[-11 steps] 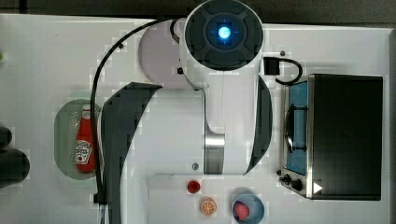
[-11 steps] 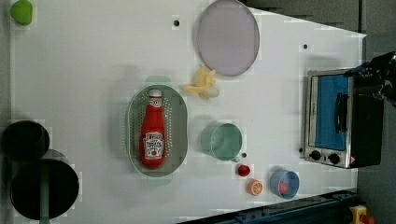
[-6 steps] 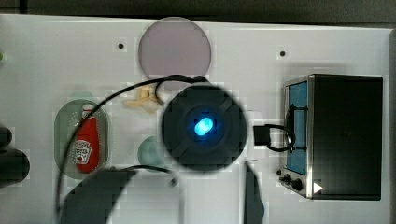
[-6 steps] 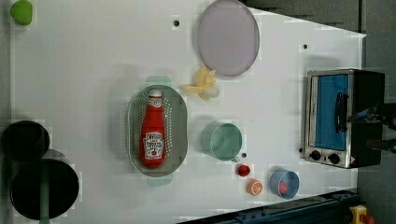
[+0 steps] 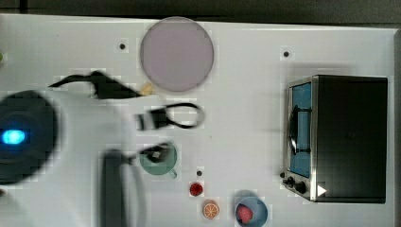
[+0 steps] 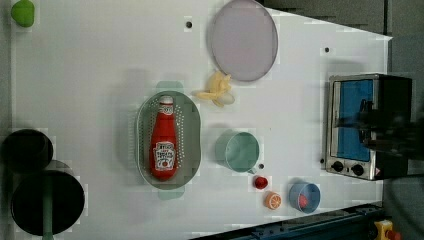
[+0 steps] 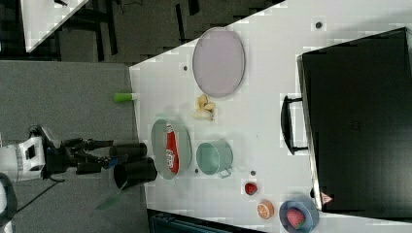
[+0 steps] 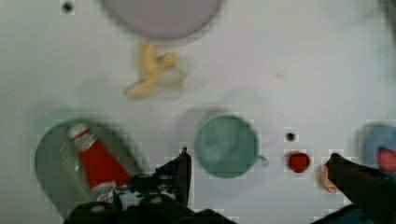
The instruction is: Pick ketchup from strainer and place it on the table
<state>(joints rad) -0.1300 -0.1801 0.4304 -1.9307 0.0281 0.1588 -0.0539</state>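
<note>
Ketchup bottle [image 6: 163, 142] lies flat on its side inside the strainer [image 6: 191, 131], cap toward the far edge of the worktop [image 6: 100, 65] in the left view, label facing up. It fills most of the basket's length, resting on the perforated floor; a top-down grasp across the body looks like the natural approach.

Hand [image 8: 259, 170] hangs high above the worktop, fingers spread wide apart and empty. In the wrist view one dark finger [image 8: 182, 170] sits near the strainer's rim and the other [image 8: 355, 179] over by the small red ball [image 8: 299, 161], with the green mug [image 8: 226, 145] between them. So the hand is not yet centred on the bottle; my reading is that the approach stage is in hand and nothing of the pick is done.

Around the strainer: mug just beside it, banana [image 6: 216, 90] between strainer and grey-lilac plate [image 6: 243, 39], toaster oven [image 6: 367, 125] at the worktop's other end, blue bowl [image 6: 304, 196] and orange slice [image 6: 273, 200] along the near edge.

Open worktop lies beyond the strainer, away from the mug, a likely set-down spot. Risk: a finger catching the basket wall on descent.
</note>
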